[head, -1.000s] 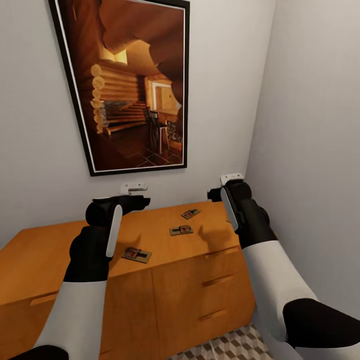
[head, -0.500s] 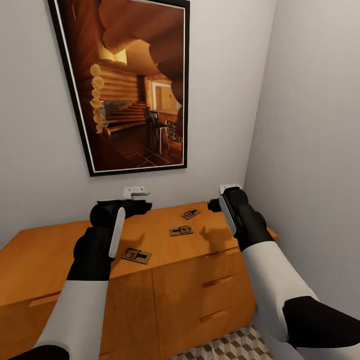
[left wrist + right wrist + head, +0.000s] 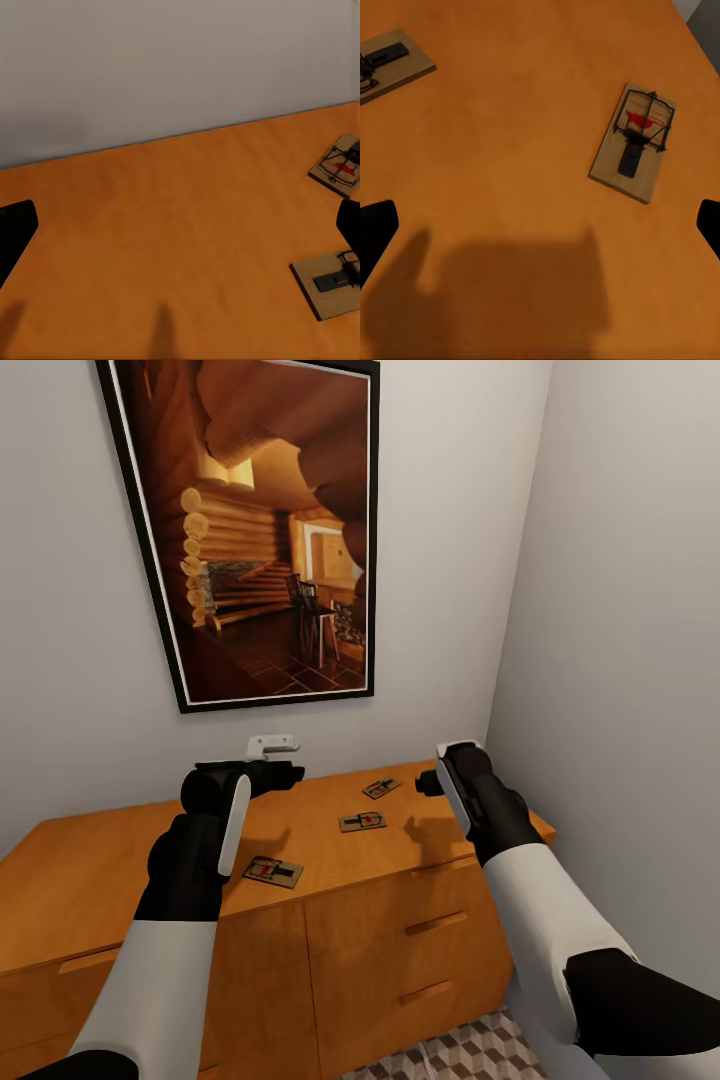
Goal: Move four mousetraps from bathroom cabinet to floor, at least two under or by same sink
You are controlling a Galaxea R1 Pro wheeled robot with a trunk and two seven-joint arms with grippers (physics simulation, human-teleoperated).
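right gripper has dropped lower over the cabinet top, jaws wide and empty, closing on the far mousetrap; left gripper also wide, none picked yet.

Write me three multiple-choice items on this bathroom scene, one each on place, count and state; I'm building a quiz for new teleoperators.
1. Where do the mousetraps lie?
A. on the cabinet top
B. on the floor tiles
C. in an open drawer

2. How many mousetraps show in the head view?
A. one
B. three
C. five

3. What is the right gripper doing?
A. clamping a trap
B. hanging open above the cabinet top
C. pulling a handle

Answers: 1 A, the mousetraps rest on the cabinet top. 2 B, three are visible there. 3 B, the right gripper has its fingers spread with nothing between them.
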